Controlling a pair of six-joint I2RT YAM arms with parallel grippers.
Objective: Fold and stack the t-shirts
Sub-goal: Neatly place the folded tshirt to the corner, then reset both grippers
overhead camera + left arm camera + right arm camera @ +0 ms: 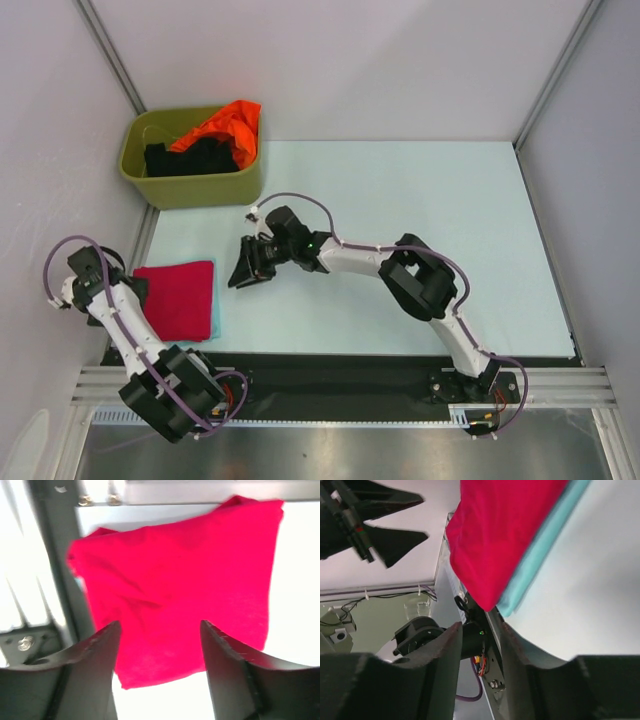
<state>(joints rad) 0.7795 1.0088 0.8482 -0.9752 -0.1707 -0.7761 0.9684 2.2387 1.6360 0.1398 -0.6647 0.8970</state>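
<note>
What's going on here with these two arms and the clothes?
Two robot arms are folding t-shirts and stacking them. A folded red shirt lies on top of a folded pale teal shirt near the left arm. The left pincer and the right pincer are on either side of that stack, both open and holding nothing. An orange shirt and a black shirt are in the green tub.

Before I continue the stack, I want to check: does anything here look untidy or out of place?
Two small things. The orange shirt hangs over the rim of the green tub. The red shirt sits slightly offset on the teal shirt, whose edge shows.
</note>
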